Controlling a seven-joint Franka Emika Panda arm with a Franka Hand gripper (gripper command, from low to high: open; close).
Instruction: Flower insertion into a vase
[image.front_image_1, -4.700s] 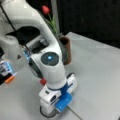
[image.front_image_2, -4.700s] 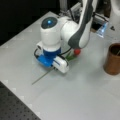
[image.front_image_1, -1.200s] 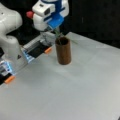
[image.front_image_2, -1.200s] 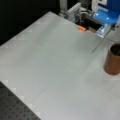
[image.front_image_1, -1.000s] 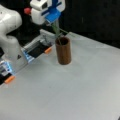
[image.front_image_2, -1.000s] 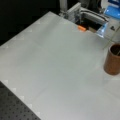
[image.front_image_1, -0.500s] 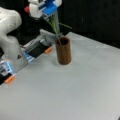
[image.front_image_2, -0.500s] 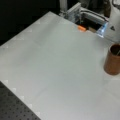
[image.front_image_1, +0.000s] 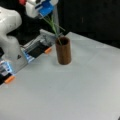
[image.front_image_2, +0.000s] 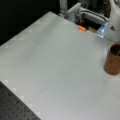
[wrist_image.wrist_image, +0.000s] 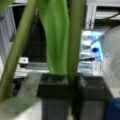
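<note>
Wrist view shows the pincer (wrist_image.wrist_image: 71, 100) clamped on the flower (image.front_image_1: 53, 25); tilted stem (tip inside) may tip the vase (image.front_image_1: 63, 50).

The vase (image.front_image_1: 63, 51), a plain dark brown cylinder, is stood upright on the worktop (image.front_image_1: 75, 90). The flower (image.front_image_1: 53, 26), green-stemmed and tilted, is lowered with its stem end inside the vase's mouth.

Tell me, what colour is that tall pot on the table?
Plain dark brown, no pattern. The vase shows best in a front view.
</note>
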